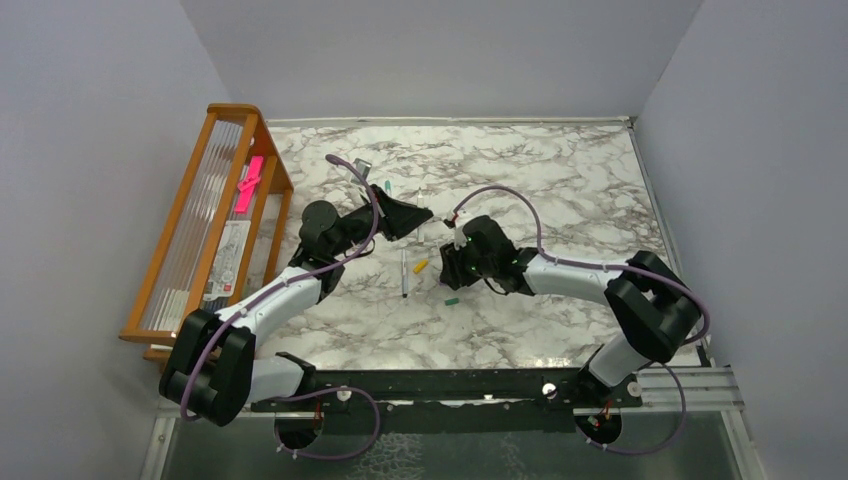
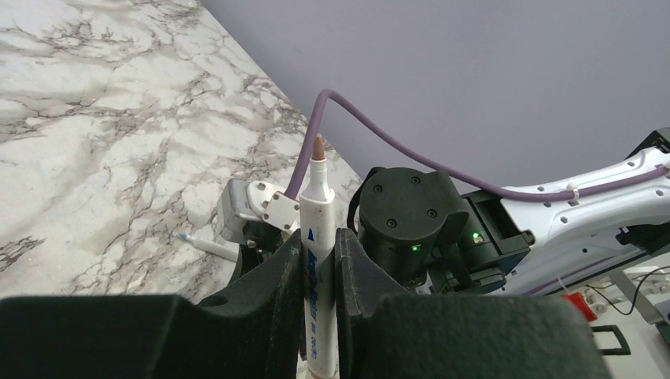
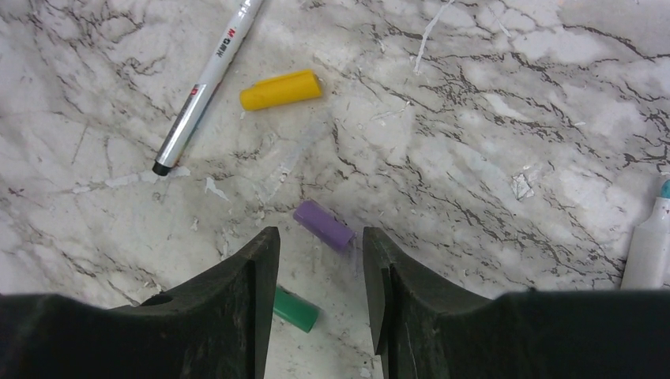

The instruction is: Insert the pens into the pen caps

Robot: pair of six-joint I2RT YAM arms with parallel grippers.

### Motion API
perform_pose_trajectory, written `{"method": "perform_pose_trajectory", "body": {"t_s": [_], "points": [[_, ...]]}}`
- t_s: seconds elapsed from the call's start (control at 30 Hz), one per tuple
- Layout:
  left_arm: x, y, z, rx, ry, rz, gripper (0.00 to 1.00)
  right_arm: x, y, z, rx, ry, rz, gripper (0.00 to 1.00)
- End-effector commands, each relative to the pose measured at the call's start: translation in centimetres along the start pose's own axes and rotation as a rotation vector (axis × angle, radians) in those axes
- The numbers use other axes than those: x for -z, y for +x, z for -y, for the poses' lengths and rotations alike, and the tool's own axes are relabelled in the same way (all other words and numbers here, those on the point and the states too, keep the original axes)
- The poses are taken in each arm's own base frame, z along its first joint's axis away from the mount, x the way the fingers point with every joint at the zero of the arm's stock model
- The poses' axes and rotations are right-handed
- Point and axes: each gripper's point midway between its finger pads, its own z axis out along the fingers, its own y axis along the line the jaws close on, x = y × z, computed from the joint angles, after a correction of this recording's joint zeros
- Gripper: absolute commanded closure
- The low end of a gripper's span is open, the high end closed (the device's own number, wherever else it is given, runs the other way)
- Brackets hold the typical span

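While the left pincer (image 2: 318, 241) clamps a pen (image 2: 314, 201) tip-up, the right pincer (image 3: 320, 237) hangs released around the purple cap (image 3: 324, 225) on the surface (image 3: 490, 142). Recommendation: centre the cap, then close squarely across it.

Held pen (image 2: 316, 209): we lose its lower end inside the left gripper (image 2: 319, 241) and past the bottom edge.
Green cap (image 3: 300, 312): we see half; the right gripper (image 3: 320, 237) covers the rest.
Black-tipped pen (image 3: 207, 83): the top edge cuts it off.
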Motion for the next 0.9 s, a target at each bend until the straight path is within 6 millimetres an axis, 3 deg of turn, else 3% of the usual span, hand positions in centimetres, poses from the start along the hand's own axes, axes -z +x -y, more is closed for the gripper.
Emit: {"method": "perform_pose_trajectory", "body": {"t_s": [0.0, 0.23, 0.87], "points": [[0.2, -0.7, 0.6, -0.044, 0.01, 0.011, 1.0, -0.9, -0.1, 0.2, 0.027, 0.017, 0.0, 0.55], [0.1, -0.6, 0.3, -0.04, -0.001, 0.004, 1.0, -1.6, 0.7, -0.6, 0.035, -0.019, -0.001, 0.48], [0.3, -0.1, 0.2, -0.018, -0.001, -0.008, 1.0, -1.3, 2.7, -3.3, 0.029, -0.073, -0.032, 0.49]]}}
